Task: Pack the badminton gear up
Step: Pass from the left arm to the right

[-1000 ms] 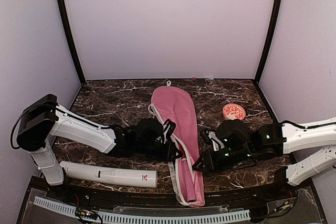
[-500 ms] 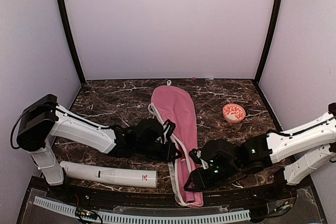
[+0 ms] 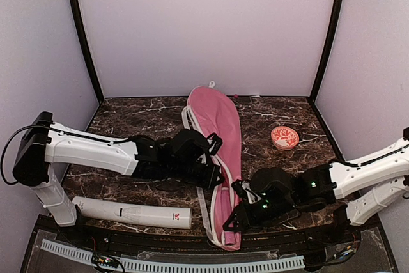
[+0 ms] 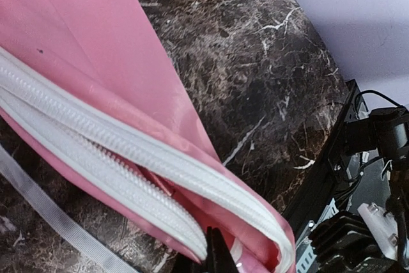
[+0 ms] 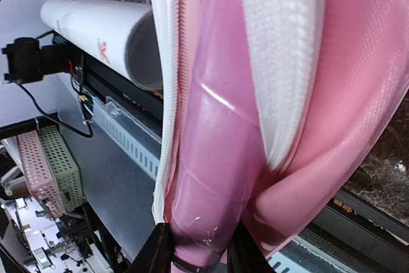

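Observation:
The long pink bag (image 3: 217, 126) lies lengthwise down the middle of the table, its white zipper (image 4: 108, 139) parted at the near end. My left gripper (image 3: 216, 178) is at the bag's left edge. In the left wrist view it (image 4: 220, 255) is shut on the lower zipper edge of the bag (image 4: 96, 49). My right gripper (image 3: 232, 224) is at the bag's near end. There a racket's pink handle (image 5: 217, 158) sticks out of the bag (image 5: 358, 94), and this gripper (image 5: 198, 254) is shut on its butt. The racket frames are hidden inside.
The white red-logo tube (image 3: 134, 213) lies on its side at the front left, its open end (image 5: 144, 55) close to the bag. A small round orange-patterned lid (image 3: 284, 137) sits at the right. The table's front edge (image 3: 172, 247) runs just below the bag's end.
The left arm has risen a little and lifted the bag's edge. The right gripper has moved left to the bag's near end and closed on the pink handle.

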Controlling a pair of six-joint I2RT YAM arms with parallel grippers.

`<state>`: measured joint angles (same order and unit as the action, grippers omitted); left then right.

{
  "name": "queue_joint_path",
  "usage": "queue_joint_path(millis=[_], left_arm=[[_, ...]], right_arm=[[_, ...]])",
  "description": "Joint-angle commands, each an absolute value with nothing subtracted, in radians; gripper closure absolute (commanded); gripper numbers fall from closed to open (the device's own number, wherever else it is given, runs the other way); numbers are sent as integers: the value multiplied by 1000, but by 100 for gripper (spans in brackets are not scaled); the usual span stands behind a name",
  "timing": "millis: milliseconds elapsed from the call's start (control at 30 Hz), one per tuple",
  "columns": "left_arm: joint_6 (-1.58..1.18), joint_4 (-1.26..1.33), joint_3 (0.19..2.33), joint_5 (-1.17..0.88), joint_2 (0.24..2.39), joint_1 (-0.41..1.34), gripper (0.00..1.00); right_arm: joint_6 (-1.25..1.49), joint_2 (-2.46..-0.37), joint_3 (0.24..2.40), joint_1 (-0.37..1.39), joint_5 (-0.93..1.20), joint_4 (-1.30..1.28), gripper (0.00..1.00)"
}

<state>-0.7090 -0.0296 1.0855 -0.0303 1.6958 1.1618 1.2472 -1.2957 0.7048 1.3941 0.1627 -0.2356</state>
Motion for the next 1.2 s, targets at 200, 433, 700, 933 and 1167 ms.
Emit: queue_joint_path(millis=[200, 433, 700, 933, 1167], left_arm=[[-539, -449, 1431, 95, 1701, 1173, 100], [-549, -533, 1425, 182, 1696, 1175, 100], [-563, -633, 1420, 275, 1688, 1170, 100], [-543, -618, 1395, 273, 1667, 1158, 100], [-607, -328, 1198, 123, 1645, 1158, 100]], right_arm=[[1380, -1074, 522, 1401, 67, -14, 82], [1408, -1039, 442, 1399, 23, 39, 82], [1428, -915, 384, 1399, -86, 86, 82], [1455, -861, 341, 1396, -157, 130, 83], [1322, -1072, 558, 1393, -127, 29, 84]])
